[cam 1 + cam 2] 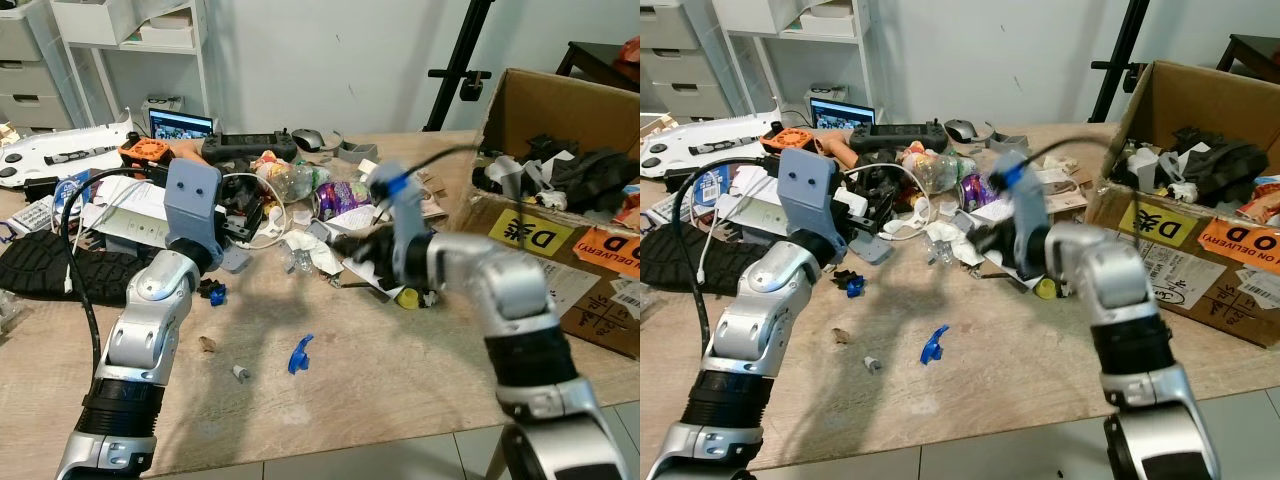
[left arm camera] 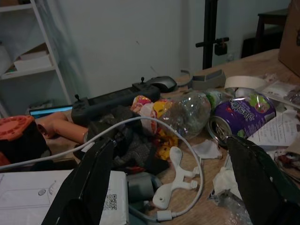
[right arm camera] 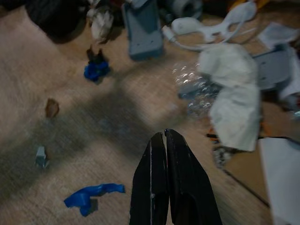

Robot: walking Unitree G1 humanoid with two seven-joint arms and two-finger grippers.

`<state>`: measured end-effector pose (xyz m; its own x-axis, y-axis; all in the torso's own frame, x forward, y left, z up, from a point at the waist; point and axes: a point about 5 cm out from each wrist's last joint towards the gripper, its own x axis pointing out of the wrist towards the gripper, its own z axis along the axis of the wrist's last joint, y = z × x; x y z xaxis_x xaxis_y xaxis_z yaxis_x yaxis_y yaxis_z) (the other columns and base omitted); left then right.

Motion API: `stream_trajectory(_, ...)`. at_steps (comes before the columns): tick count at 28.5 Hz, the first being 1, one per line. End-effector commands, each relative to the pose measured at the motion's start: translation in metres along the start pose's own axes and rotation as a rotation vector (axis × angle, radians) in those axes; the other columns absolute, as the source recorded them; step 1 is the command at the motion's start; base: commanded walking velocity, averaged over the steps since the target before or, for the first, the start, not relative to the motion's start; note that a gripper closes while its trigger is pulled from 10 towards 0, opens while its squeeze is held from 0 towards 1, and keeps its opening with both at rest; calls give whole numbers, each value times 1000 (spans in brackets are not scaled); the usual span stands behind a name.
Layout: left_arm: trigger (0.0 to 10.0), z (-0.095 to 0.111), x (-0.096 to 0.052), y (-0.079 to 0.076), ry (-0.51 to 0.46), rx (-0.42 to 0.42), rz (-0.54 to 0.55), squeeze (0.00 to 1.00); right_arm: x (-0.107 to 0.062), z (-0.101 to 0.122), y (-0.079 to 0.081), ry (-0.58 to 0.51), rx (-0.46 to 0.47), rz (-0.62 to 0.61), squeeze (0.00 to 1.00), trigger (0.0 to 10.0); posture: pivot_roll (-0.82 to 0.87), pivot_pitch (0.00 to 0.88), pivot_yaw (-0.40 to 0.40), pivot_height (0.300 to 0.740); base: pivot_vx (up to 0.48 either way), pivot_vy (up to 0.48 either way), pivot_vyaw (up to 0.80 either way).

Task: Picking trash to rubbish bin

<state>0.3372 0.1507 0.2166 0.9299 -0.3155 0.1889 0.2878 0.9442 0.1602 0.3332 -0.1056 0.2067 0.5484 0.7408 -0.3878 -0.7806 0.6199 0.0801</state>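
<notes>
On the bench: scattered trash.
Right gripper: jaws pressed together, empty, above bare wood.
Left gripper: jaws spread wide before the clear bottle and purple can.
Blue scrap: between both arms.
Cardboard box: far right.

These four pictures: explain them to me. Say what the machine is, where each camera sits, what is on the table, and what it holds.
This is a humanoid robot with two silver arms. The two wide pictures come from its head; the other two from cameras on its wrists. The left end effector is open, aimed at a clear crushed plastic bottle and a purple drink can. The right end effector is shut and holds nothing, above the wooden table. On it lie a torn blue scrap, white crumpled tissue and more clutter. A brown cardboard box holding rubbish stands to the robot's right.
</notes>
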Motion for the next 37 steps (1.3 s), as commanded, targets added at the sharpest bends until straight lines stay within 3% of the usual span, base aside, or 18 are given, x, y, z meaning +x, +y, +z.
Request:
stream_trajectory(1,10000,0,2,-1,1,9,-3,0,0,6,6,-26,-15,29,35,10000,11,139,-12,740,0,0,0)
stream_trajectory(3,10000,0,2,-1,3,11,-4,0,1,6,7,-29,-8,39,35,10000,11,139,-12,740,0,0,0)
stream_trajectory(4,10000,-1,3,-1,5,11,-3,0,3,5,9,-28,-1,50,541,10000,10,145,-13,740,0,0,0)
stream_trajectory(5,10000,-1,3,-1,6,12,-3,0,4,4,10,-26,3,57,541,10000,10,145,-13,740,0,0,0)
stream_trajectory(6,10000,-1,3,-2,6,10,-2,0,6,2,13,-21,3,67,1000,10000,9,142,-9,740,0,0,0)
stream_trajectory(10,10000,0,6,-6,5,6,-14,0,13,-5,26,17,-5,130,1000,10000,11,148,-11,740,0,0,0)
stream_trajectory(28,10000,0,5,-2,9,18,7,0,30,-28,53,150,-77,249,1000,10000,19,144,-14,740,0,0,0)
stream_trajectory(29,10000,-1,6,-2,10,18,4,0,31,-28,55,148,-74,259,784,10000,20,146,-16,740,0,0,0)
stream_trajectory(30,10000,-1,6,-2,10,18,4,0,31,-28,55,148,-74,259,784,10000,20,146,-16,740,0,0,0)
stream_trajectory(31,10000,-1,6,-3,14,25,-1,0,34,-28,59,149,-71,282,0,10000,23,164,-20,740,0,0,0)
stream_trajectory(37,10000,-2,5,-3,17,19,-1,0,35,-32,62,189,-103,300,0,10000,24,153,-15,740,0,0,0)
